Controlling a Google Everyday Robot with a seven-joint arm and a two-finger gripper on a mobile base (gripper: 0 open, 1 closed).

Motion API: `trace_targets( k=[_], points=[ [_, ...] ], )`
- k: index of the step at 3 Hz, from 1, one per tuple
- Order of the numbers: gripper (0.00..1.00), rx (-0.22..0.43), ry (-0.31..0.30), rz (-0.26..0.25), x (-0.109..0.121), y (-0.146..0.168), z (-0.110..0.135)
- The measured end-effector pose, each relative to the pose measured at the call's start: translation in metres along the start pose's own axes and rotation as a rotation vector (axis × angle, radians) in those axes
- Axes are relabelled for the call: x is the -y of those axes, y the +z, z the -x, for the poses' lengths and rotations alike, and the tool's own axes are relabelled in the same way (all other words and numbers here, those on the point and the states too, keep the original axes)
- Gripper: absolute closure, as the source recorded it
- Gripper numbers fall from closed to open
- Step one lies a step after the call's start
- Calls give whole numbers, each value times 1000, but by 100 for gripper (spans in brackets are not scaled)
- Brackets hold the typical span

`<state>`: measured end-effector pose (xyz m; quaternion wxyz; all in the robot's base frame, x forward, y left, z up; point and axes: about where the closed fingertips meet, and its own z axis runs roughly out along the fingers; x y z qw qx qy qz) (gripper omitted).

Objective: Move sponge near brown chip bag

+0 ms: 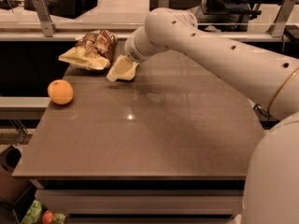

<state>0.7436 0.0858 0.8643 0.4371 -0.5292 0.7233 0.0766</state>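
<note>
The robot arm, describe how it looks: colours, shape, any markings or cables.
The arm is a smooth, off-white tube of thick rounded segments, dotted with small dark holes. A thin gold band rings it near the right edge, with what looks like a dark cable just beneath. The gripper, equally pale, sits at the arm's tip beside the brown chip bag.

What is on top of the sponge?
The end effector sits at the far edge of the sponge, beside the bag. The wrist covers the contact, so any grip cannot be seen.
</note>
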Motion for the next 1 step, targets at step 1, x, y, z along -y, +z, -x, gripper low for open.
trace_targets(
  k=[1],
  points=[
    [0, 0, 0, 0, 0, 0, 0]
  ],
)
